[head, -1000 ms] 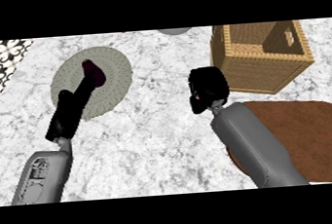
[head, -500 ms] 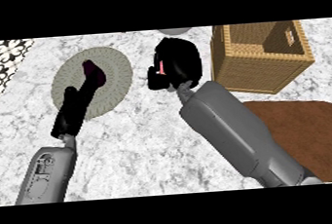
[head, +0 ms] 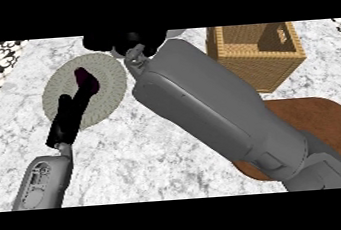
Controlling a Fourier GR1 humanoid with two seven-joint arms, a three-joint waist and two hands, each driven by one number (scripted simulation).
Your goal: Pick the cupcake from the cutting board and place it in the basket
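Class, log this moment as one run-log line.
right hand: raised at far edge, fingers curled | cupcake: unseen | basket: right | left hand: over plate

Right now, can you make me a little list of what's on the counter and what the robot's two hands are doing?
counter: grey-white marble
basket: woven, open top, far right of the counter
cutting board: brown wood, near right, partly under the right forearm
plate: round, pale, left side
left hand: black, lying over the plate with a dark purple thing at its tip
right hand: black, raised at the far edge, left of the basket, fingers curled
cupcake: not visible; whether the right hand holds it cannot be told
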